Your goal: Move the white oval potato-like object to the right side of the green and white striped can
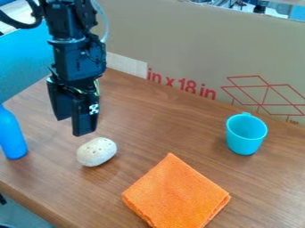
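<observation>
Gripper [74, 128], released, hung above speckled pale lump [96, 152]; orange cloth [176, 194] lay lower right of lump, turquoise cup [245, 139] farther right, blue cylinder [10, 136] left

Fairly bright, diffuse light covers the counter [158, 118], with a soft, paler sheen on the wood toward its right edge. The 1 pale, speckled egg-shaped object [96, 152] is lighter on top and shaded underneath, so light falls from above. Faint, soft-edged shadows lie by its base and beside the 1 turquoise cup [245, 139]. The cardboard [191, 42] past the counter's far edge is evenly lit; the exact light source is hard to tell.
</observation>
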Controlling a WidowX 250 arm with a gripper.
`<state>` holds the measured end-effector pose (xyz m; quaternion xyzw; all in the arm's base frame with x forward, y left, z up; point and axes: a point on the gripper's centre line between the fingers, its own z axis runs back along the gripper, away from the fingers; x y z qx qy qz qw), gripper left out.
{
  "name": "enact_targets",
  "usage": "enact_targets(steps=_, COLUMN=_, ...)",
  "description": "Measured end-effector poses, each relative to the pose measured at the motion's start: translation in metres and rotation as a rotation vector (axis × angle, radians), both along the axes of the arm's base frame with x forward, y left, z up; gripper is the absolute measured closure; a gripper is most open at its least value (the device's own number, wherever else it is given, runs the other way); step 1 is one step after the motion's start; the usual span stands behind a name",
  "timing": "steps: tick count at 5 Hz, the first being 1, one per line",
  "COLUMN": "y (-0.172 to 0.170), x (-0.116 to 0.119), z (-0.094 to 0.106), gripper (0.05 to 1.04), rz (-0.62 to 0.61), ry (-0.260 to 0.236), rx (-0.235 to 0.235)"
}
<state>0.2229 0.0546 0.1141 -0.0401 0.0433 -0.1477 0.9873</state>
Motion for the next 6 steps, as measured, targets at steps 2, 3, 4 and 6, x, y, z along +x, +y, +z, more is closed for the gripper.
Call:
enact_targets(steps=2, y=0.004, x=0.010, z=-0.016, gripper=0.082, rz=-0.021, ry=-0.067, rx=0.053)
enact_targets(steps=3, y=0.007, x=0.022, z=-0.022, gripper=0.082, rz=-0.009, ry=-0.114, rx=0.077)
enact_targets(steps=4, y=0.011, x=0.022, z=-0.037, gripper=0.082, rz=0.019, ry=-0.116, rx=0.079)
enact_targets(steps=6, y=0.005, x=0.022, z=-0.061, gripper=0.082, rz=0.013, ry=-0.049, rx=0.033)
